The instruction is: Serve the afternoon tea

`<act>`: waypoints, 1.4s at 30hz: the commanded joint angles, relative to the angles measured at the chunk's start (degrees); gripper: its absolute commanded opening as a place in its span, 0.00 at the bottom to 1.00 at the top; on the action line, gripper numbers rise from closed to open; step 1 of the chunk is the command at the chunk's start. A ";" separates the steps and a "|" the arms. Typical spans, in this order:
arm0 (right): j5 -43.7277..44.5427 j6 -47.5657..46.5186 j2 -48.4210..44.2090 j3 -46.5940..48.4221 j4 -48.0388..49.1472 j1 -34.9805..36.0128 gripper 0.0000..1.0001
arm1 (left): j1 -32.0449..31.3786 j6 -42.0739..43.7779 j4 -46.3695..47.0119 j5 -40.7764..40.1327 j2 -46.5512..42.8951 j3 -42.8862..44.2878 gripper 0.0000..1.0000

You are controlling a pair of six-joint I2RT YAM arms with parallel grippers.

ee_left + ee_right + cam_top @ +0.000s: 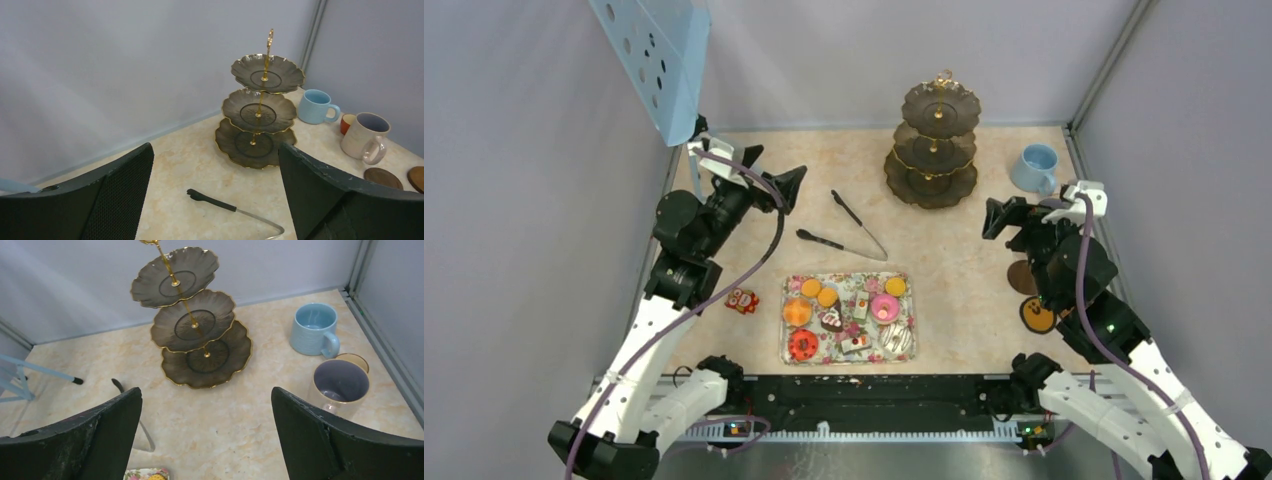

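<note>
The dark scalloped three-tier stand with its gold handle stands bare at the back of the table. Toy donuts, cake slices and orange rounds lie on the floral tray at the front. One small treat lies left of the tray. A light-blue cup, a pale-grey cup and a small orange cup stand at the right. My left gripper is open and empty, left of the stand. My right gripper hangs open and empty, right of it.
Black tongs lie between the tray and the stand. Two round coasters sit under my right arm. A blue perforated panel stands in the back left corner. Grey walls close in the table.
</note>
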 commanded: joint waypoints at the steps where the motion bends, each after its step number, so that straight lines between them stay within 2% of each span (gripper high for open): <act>1: 5.82 0.97 -0.52 -0.31 -0.48 0.23 0.99 | -1.25 -0.42 1.33 3.53 -0.80 -0.23 0.99; 6: -3.00 -3.68 -1.85 -3.33 -0.94 0.23 0.99 | -2.69 0.24 2.09 8.66 -0.70 -0.33 0.99; 9: -4.34 -0.13 -1.82 -5.43 -0.38 0.23 0.99 | -3.65 0.80 2.21 11.95 -0.43 -0.16 0.99; 15: -14.89 -3.74 -1.34 -12.20 8.69 0.23 0.99 | -7.36 2.83 2.10 20.14 0.24 0.10 0.99; 18: -26.47 -7.73 1.79 -15.93 16.26 0.23 0.99 | -9.58 3.50 1.27 22.29 0.11 0.35 0.99; 20: -35.62 -9.32 8.23 -16.97 21.86 0.23 0.96 | -11.02 5.25 1.00 22.93 -0.31 0.20 0.99; 22: -40.63 -9.95 15.85 -16.14 26.81 0.23 0.95 | -11.72 5.70 1.41 22.96 -0.80 -0.40 0.99; 27: -45.19 -13.68 33.76 -13.54 38.10 0.23 0.94 | -12.42 5.97 2.98 20.14 -2.81 -2.01 0.99; 31: -49.34 -19.51 45.74 -7.78 39.62 0.19 0.91 | -12.72 6.13 4.56 16.44 -4.87 -3.63 0.99; 35: -51.61 -20.52 53.84 -5.33 45.02 0.02 0.91 | -12.76 6.20 5.63 13.82 -6.78 -4.62 0.99; 42: -54.07 -23.32 65.38 1.94 46.79 0.01 0.91 | -12.79 6.27 6.54 12.60 -8.28 -5.60 0.99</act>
